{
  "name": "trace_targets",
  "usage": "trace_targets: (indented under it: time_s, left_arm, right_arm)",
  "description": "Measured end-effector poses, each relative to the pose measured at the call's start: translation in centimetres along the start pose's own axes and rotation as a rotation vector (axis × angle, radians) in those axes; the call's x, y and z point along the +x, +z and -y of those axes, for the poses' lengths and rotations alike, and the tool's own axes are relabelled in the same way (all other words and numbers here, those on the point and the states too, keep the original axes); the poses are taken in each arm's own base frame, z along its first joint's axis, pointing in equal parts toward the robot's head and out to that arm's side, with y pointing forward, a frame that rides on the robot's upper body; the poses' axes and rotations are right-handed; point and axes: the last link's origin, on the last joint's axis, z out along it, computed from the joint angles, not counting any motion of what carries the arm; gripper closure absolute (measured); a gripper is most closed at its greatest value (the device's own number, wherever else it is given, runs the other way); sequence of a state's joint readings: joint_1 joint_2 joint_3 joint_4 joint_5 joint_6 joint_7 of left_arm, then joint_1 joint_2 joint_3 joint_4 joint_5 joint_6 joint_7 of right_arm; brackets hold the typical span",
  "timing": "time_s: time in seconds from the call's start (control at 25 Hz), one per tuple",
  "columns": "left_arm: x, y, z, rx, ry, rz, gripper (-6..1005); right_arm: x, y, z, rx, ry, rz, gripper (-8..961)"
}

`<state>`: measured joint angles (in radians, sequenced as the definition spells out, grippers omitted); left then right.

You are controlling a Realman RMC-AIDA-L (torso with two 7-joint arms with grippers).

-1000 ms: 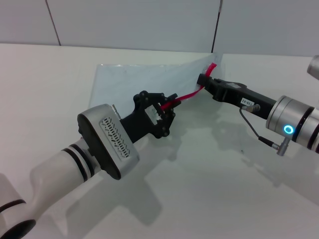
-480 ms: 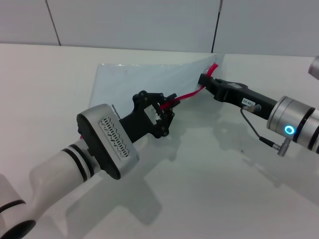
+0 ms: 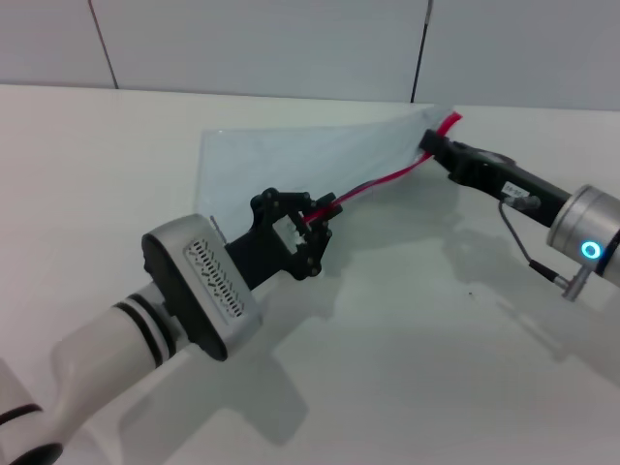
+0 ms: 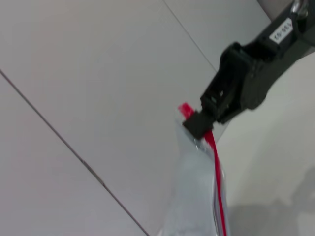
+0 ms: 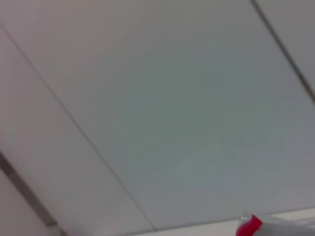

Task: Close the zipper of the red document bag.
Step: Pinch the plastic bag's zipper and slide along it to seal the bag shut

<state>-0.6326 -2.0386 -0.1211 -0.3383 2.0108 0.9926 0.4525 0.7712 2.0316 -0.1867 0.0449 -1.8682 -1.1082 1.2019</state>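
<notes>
The red document bag (image 3: 291, 155), a flat pale blue-grey pouch, stands tilted on the white table with its red zipper (image 3: 387, 179) along the near edge. My left gripper (image 3: 314, 223) is shut on the near end of that red edge. At the far end my right gripper (image 3: 432, 145) is shut on the zipper, just short of the red end tab (image 3: 450, 122). The left wrist view shows the right gripper (image 4: 199, 124) pinching the red strip (image 4: 217, 187), with the pouch (image 4: 189, 196) below it. The slider itself is hidden by the fingers. The right wrist view shows mostly the wall, with the red tab (image 5: 249, 226) and a bit of the pouch.
A grey panelled wall (image 3: 291, 44) with vertical seams rises right behind the pouch. White table (image 3: 417, 349) stretches in front of both arms. A thin cable (image 3: 518, 242) loops off my right wrist.
My right gripper has moved right and farther back with the far end of the zipper, stretching the red strip. The pouch shifted right with it; my left gripper moved slightly down and left.
</notes>
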Motion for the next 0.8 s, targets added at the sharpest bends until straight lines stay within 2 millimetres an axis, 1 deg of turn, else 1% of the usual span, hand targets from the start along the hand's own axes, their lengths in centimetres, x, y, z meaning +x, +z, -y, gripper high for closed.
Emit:
trace_targets:
  time_s: [0.08,0.12,0.36,0.4,0.44,0.6,0.8]
  left_arm:
    - [-0.1,-0.2,-0.1,0.0,-0.006,0.005,921]
    - [-0.4,-0.5,-0.4,-0.004,-0.015,0.013,921]
    - [-1.4,-2.0,-1.3,-0.012,-0.053,0.048,920]
    - [-1.8,-2.5,-1.6,-0.006,-0.063,0.064,920]
    - [-1.8,-2.5,-1.6,-0.006,-0.063,0.064,920]
    - [-2.9,-3.8,-1.8,0.008,-0.073,0.105,920]
    - [-3.2,-4.4,-2.0,0.016,-0.081,0.114,920]
  right_arm:
    - [-0.3,-0.8,0.6,0.02,0.01,0.031,938]
    - [-0.3,-0.8,0.6,0.02,0.01,0.031,938]
    - [-0.8,-2.4,2.1,0.079,0.025,0.083,938]
    - [-0.8,-2.7,2.4,0.089,0.028,0.092,938]
    - [-0.9,-3.0,2.7,0.101,0.032,0.102,938]
    - [-1.1,-4.2,3.6,0.143,0.045,0.132,938]
    - [-1.1,-5.4,4.5,0.183,0.056,0.159,938]
